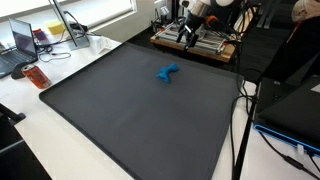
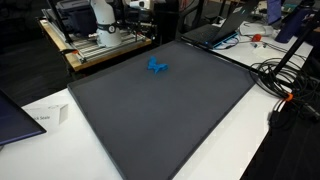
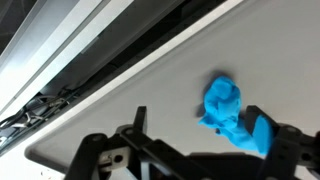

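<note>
A small blue lump (image 1: pixel 168 72), soft-looking and crumpled, lies alone on a large dark mat (image 1: pixel 120 120). It sits in the mat's far half, toward the robot's stand. What it is made of cannot be told from here. In the wrist view the blue lump (image 3: pixel 222 108) shows just above the gripper (image 3: pixel 200 128), slightly to one side of the middle.

The gripper's jaws stand wide apart and hold nothing. In an exterior view the gripper (image 1: pixel 186 38) hangs over the wooden stand (image 1: pixel 205 48) at the mat's far edge, apart from the lump.

As a judgement, the lump is low and limp, so a descent that stops too high would close on air. One that goes too deep would press the fingertips into the mat. Because the lump shows off centre in the wrist view, one finger could nudge it aside.

The mat offers broad open room on every side of the lump. The crowding is all at the rim. A laptop (image 1: pixel 22 42) stands on the white bench (image 1: pixel 40 135). Another laptop (image 2: pixel 215 32) and loose cables (image 2: pixel 282 78) lie along one side.
</note>
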`<move>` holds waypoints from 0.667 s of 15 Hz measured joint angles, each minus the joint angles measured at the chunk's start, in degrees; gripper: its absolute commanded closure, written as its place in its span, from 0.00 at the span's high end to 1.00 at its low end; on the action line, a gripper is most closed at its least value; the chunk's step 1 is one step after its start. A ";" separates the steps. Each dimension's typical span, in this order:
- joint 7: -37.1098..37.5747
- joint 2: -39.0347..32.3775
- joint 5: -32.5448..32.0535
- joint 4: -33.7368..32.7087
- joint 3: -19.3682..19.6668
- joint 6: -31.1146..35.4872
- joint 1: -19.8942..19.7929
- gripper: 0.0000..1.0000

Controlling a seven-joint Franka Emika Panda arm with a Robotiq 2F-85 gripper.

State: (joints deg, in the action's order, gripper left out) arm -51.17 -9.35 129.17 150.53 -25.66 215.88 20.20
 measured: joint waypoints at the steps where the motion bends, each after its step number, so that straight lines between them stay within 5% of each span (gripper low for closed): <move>1: -3.65 0.97 2.21 -1.83 -0.69 1.94 -0.66 1.00; 8: -29.01 4.17 15.28 -16.13 0.29 10.42 -5.30 1.00; 10: -33.31 2.86 14.75 -20.11 -1.81 10.78 -10.68 1.00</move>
State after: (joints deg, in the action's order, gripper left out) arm -84.47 -6.48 143.92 130.42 -27.47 226.66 9.53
